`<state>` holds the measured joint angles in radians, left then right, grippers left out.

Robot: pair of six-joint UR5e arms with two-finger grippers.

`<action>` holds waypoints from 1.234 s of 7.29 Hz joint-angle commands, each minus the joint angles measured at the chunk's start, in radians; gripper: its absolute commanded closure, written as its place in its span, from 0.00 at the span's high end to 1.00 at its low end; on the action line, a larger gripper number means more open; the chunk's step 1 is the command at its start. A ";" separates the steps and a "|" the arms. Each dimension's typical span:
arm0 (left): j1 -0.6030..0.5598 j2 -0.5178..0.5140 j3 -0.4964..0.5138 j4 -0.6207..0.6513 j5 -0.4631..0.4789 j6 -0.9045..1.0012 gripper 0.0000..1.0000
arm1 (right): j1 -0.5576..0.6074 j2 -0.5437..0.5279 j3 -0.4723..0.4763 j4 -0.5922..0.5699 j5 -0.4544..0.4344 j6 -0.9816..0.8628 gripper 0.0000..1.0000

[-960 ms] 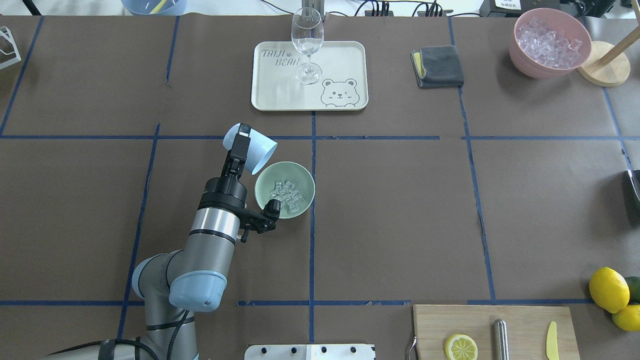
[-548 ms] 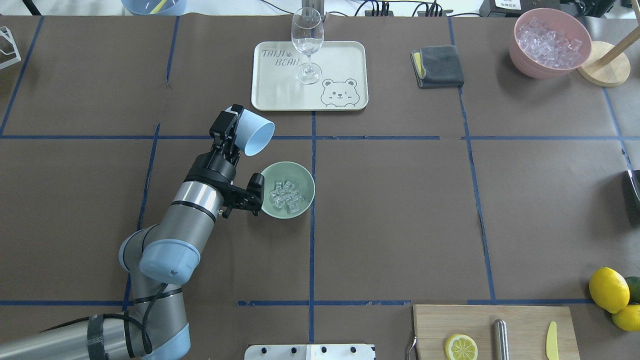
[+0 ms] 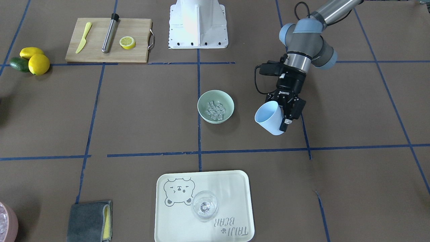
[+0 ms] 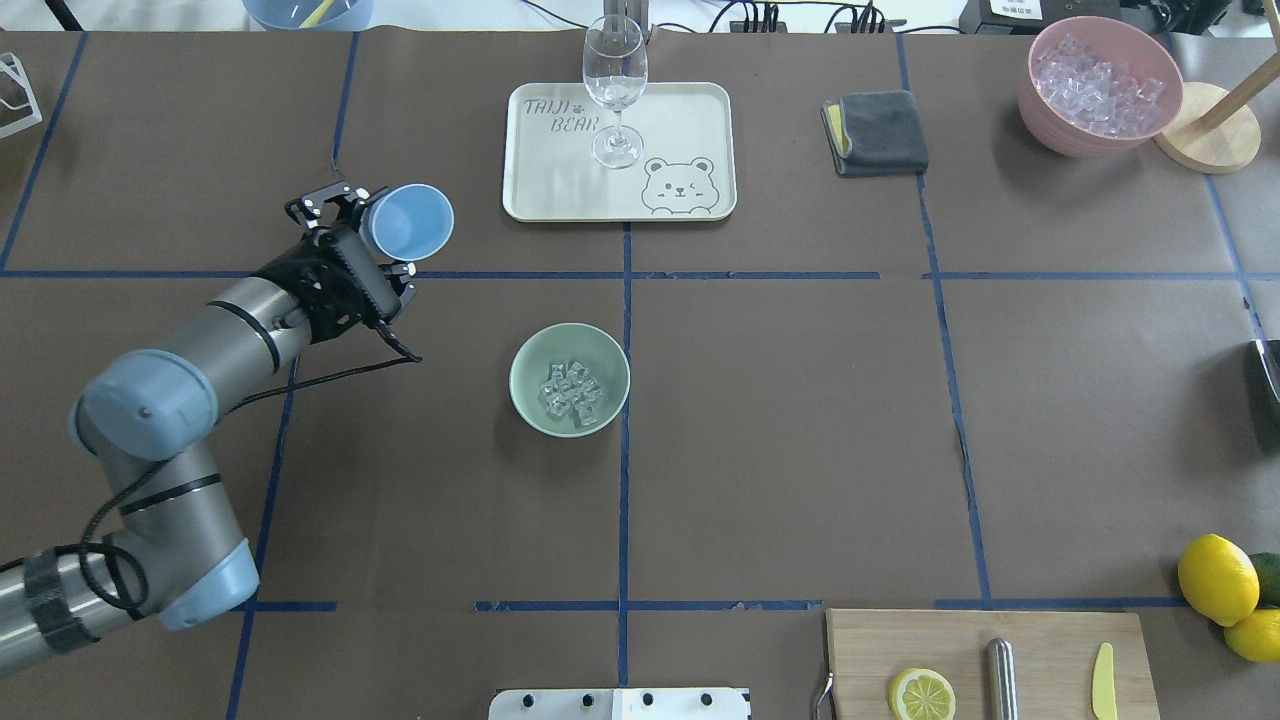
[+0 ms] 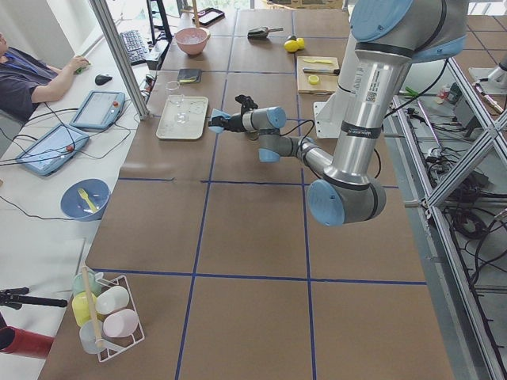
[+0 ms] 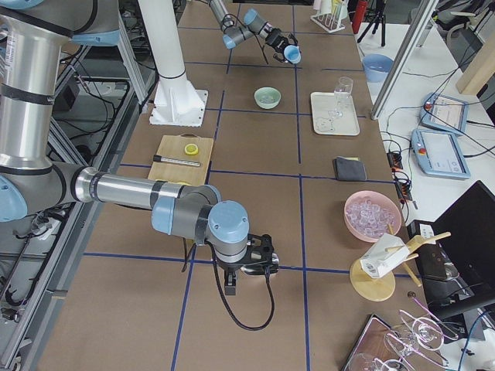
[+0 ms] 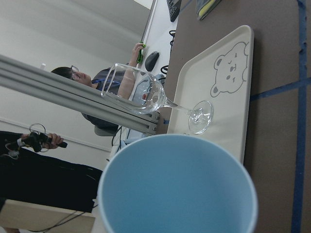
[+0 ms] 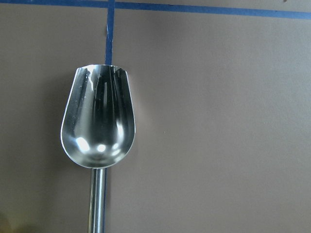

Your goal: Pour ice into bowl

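The pale green bowl [image 4: 570, 380] [image 3: 215, 107] stands near the table's middle with a handful of clear ice [image 4: 572, 390] [image 3: 215, 110] lying in it. My left gripper [image 4: 368, 235] [image 3: 285, 116] is shut on a light blue cup [image 4: 407, 222] [image 3: 268, 117], held well to the left of the bowl and farther back, above the table. The cup [image 7: 177, 189] looks empty in the left wrist view. My right gripper [image 6: 247, 267] hovers low at the table's right end. Its wrist view shows a metal scoop [image 8: 97, 121] but no fingers; the gripper is open.
A cream tray [image 4: 690, 120] with a wine glass [image 4: 613, 90] sits behind the bowl. At the back right are a grey cloth [image 4: 875, 132] and a pink bowl of ice [image 4: 1098, 85]. A cutting board [image 4: 985, 660] and lemons [image 4: 1218, 578] lie front right.
The left arm has swung left and back, away from the bowl. The cup, which was tipped beside the bowl's rim, now has its mouth turned up. The ice stays in the bowl.
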<state>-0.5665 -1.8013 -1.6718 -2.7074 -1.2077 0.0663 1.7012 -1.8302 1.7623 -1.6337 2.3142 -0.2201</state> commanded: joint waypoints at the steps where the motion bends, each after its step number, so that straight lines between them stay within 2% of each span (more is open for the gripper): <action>1: -0.044 0.185 -0.109 -0.014 -0.085 -0.306 0.00 | 0.000 0.005 0.002 0.000 0.001 0.004 1.00; 5: -0.062 0.388 -0.077 -0.153 -0.076 -0.671 0.00 | 0.000 0.005 0.000 0.026 0.002 0.008 1.00; 6: -0.062 0.419 -0.021 -0.226 -0.061 -0.791 0.00 | 0.000 0.005 0.002 0.026 0.002 0.008 1.00; 7: -0.062 0.419 0.068 -0.279 -0.017 -0.904 0.00 | 0.000 0.005 0.003 0.026 0.002 0.008 1.00; 9: -0.050 0.419 0.159 -0.330 0.130 -1.075 0.00 | 0.000 0.006 0.008 0.028 0.002 0.008 1.00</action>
<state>-0.6254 -1.3843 -1.5706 -3.0076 -1.1630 -0.8939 1.7012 -1.8251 1.7670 -1.6074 2.3163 -0.2117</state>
